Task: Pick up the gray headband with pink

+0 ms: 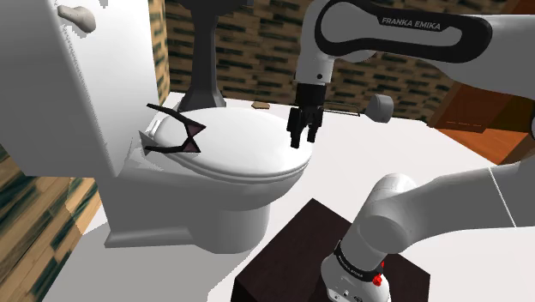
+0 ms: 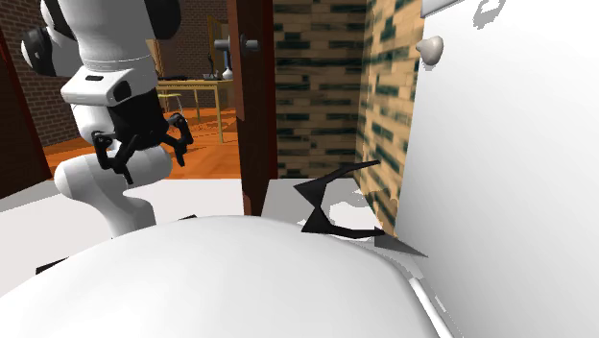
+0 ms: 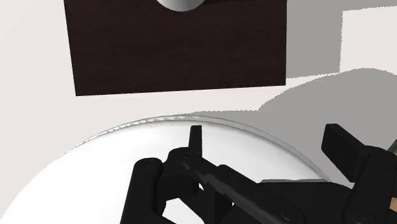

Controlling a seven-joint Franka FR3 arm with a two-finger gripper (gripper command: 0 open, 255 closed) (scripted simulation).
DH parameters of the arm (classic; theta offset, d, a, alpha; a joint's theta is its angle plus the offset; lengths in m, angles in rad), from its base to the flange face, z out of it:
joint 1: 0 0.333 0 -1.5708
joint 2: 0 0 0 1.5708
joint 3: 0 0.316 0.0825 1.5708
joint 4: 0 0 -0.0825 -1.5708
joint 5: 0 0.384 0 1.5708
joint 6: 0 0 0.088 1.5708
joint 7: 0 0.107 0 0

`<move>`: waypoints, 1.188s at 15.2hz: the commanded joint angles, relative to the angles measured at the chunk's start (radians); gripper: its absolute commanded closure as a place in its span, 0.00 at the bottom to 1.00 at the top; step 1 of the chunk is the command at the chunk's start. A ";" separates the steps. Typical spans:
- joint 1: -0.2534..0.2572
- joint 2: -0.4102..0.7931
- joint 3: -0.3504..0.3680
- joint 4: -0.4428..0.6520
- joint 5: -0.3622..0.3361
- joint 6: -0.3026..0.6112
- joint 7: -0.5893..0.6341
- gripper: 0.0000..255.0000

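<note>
My fingers (image 3: 343, 147) are spread wide and empty, ready for a grasp, over the toilet lid (image 1: 244, 159). The headband (image 1: 191, 136), dark with possibly pink trim, lies at the lid's back by the tank (image 1: 86, 86), well apart.

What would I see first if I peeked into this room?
A big white toilet with its lid shut fills the left half of the shoulder view. A dark headband with a pinkish bow lies on the lid close to the tank. The robot's black gripper hangs above the lid's other side, fingers open, holding nothing.
</note>
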 commanded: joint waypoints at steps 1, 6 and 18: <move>0.000 0.000 0.000 0.000 0.000 0.000 0.000 0.00; 0.051 0.112 0.030 0.041 0.016 0.170 -0.066 0.00; 0.154 0.378 0.110 0.217 0.032 0.502 -0.204 0.00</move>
